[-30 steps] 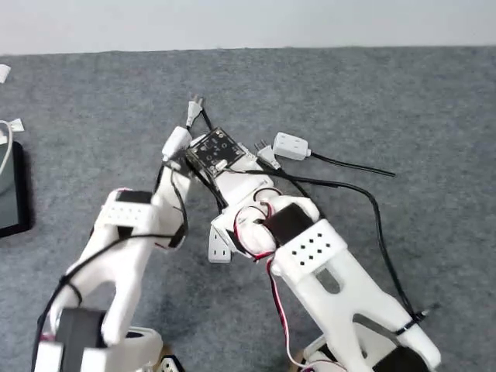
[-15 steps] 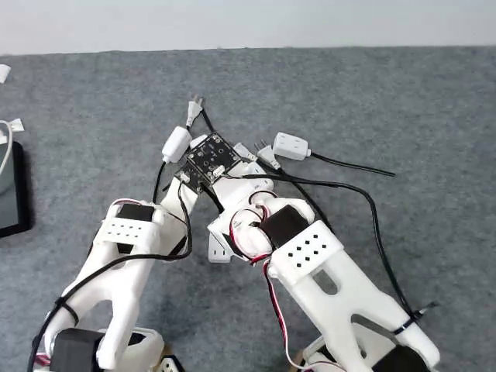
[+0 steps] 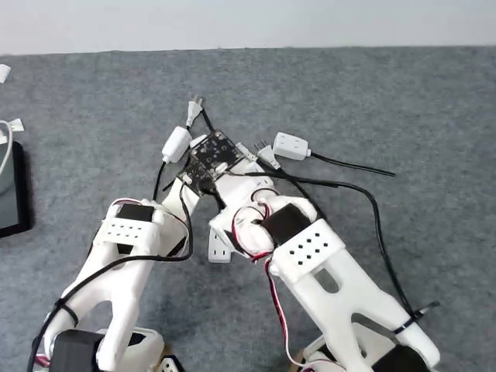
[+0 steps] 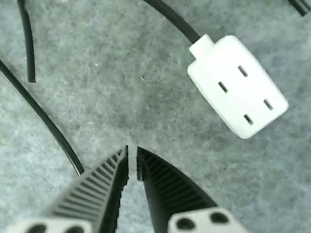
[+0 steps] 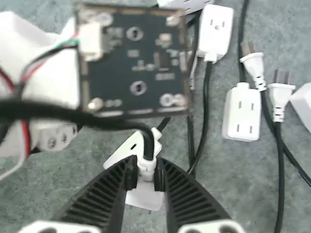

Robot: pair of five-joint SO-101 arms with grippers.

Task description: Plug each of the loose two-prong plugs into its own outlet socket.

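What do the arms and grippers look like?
The left arm and right arm are white shells with black servos. Red and white wires loop by the right wrist. The left gripper and right gripper have black ribbed tapered fingers on white bases. A bare black circuit board is on the left wrist.

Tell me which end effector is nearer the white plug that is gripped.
Right. The right end effector is clamped on the white plug, touching both its sides. The left end effector is apart from it, over bare carpet near a white outlet socket, holding nothing.
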